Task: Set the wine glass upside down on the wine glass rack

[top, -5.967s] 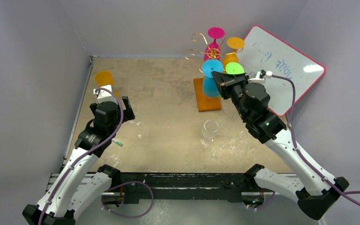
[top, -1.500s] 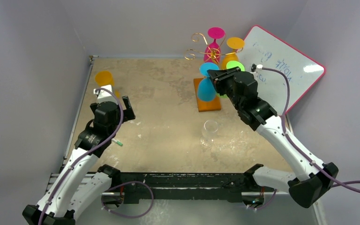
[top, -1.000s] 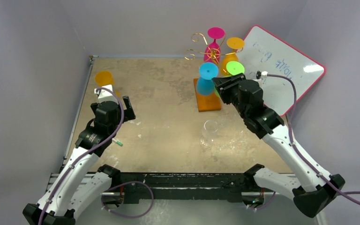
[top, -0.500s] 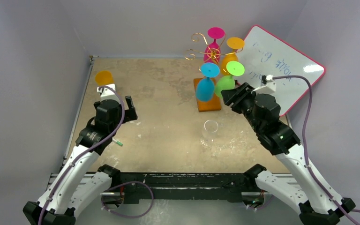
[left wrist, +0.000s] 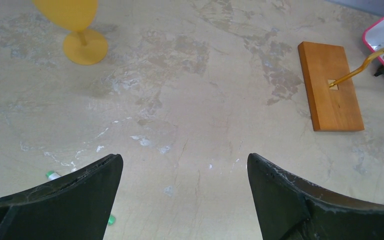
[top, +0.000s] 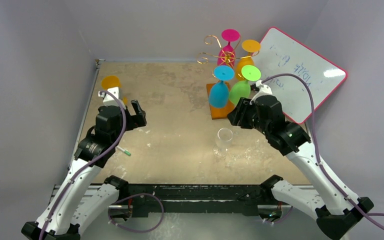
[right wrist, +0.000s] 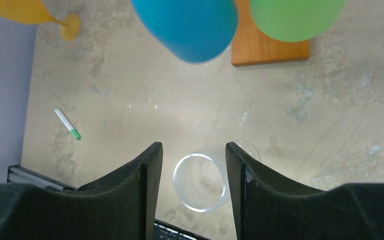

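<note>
The left gripper (left wrist: pixel 185 165) is held with jaws spread wide, empty; the right gripper (right wrist: pixel 194 150) is pointed downward, jaws parted partway, nothing gripped.

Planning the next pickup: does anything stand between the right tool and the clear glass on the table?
Nothing visible does. The right tool hangs open above the clear glass; the blue glass and green glass hang beyond it.

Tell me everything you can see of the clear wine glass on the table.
The clear wine glass is colourless and see-through, with a round open rim, a bowl and a foot. It stands rim up, empty, on the table, nearer than the rack's wooden base. Nothing else touches it; the open right claw hangs above it.
</note>
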